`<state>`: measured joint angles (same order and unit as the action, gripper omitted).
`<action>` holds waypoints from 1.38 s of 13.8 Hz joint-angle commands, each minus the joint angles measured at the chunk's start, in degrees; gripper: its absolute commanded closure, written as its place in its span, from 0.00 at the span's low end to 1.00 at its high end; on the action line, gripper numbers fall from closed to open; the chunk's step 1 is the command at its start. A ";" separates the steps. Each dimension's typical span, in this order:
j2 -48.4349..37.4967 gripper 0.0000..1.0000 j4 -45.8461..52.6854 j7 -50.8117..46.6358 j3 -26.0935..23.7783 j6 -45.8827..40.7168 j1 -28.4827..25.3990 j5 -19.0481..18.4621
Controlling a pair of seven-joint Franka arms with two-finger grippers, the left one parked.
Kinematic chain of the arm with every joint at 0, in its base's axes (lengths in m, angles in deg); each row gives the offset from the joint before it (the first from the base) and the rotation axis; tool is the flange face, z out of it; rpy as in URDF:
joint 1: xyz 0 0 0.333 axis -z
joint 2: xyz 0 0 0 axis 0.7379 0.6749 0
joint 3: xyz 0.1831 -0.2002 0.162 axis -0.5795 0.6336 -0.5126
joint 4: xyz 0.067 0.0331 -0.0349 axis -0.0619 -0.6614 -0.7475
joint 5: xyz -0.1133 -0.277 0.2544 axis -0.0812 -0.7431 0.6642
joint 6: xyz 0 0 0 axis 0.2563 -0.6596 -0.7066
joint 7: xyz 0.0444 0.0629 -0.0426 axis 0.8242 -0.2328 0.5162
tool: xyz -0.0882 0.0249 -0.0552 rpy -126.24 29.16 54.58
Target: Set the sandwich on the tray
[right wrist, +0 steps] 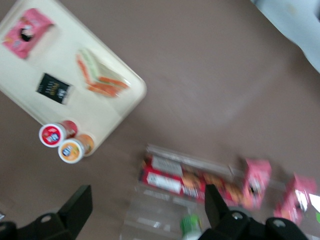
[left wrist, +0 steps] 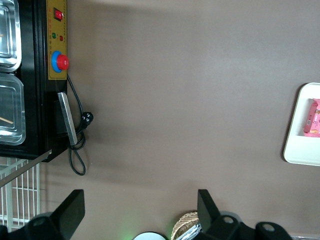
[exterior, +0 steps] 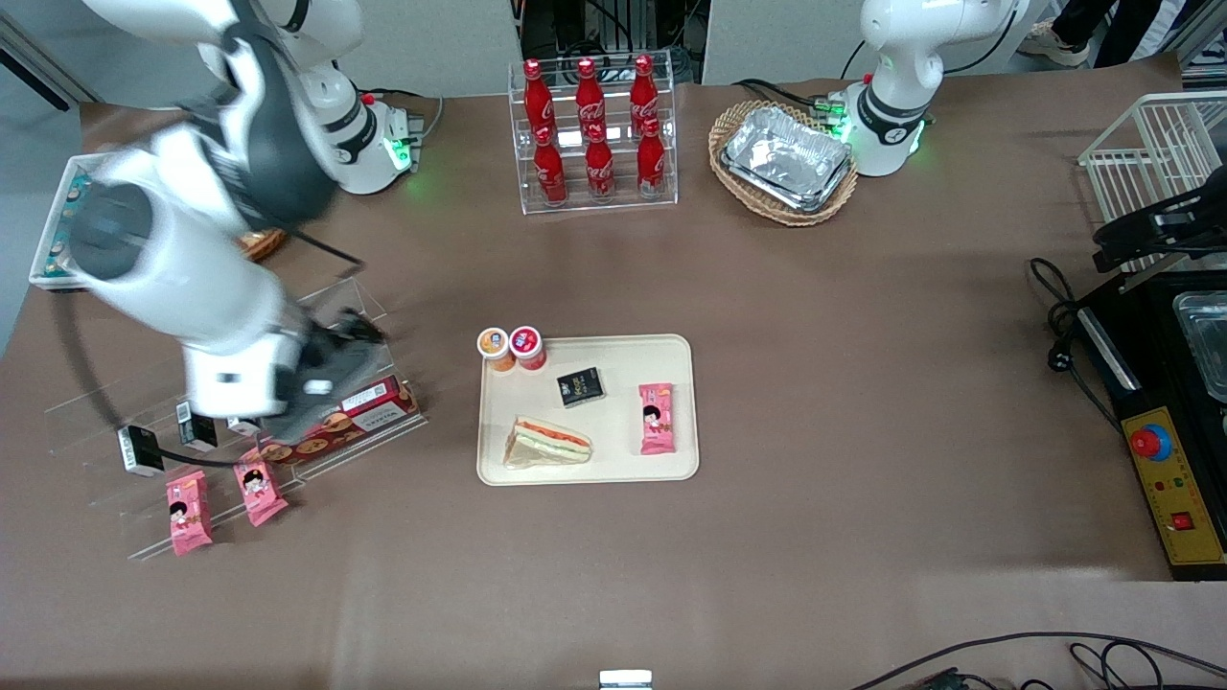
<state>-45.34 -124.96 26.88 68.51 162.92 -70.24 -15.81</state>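
Observation:
The sandwich (exterior: 546, 443), a pale bread wedge with red and green filling, lies on the cream tray (exterior: 587, 409), in the tray's corner nearest the front camera on the working arm's side. The right wrist view also shows the sandwich (right wrist: 100, 75) on the tray (right wrist: 115, 107). My right gripper (exterior: 355, 335) is open and empty. It hangs above the clear acrylic shelf, well away from the tray toward the working arm's end of the table. In the right wrist view the gripper (right wrist: 145, 200) is over the shelf and a red biscuit box (right wrist: 185, 180).
On the tray lie a black box (exterior: 581, 386) and a pink snack packet (exterior: 657, 418); two small cups (exterior: 511, 347) stand at its corner. The acrylic shelf (exterior: 220, 450) holds pink packets (exterior: 189, 513). A cola bottle rack (exterior: 594, 134) and a basket of foil trays (exterior: 784, 161) stand farther from the camera.

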 commanded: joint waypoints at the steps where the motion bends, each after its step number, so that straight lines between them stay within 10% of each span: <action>1: -4.95 0.00 -1.25 -7.63 5.97 -4.23 0.10 -1.95; 9: -7.77 0.00 -1.16 -7.71 17.67 -4.24 0.19 -1.43; 19: -7.76 0.00 0.16 -14.47 18.56 -3.36 0.02 0.15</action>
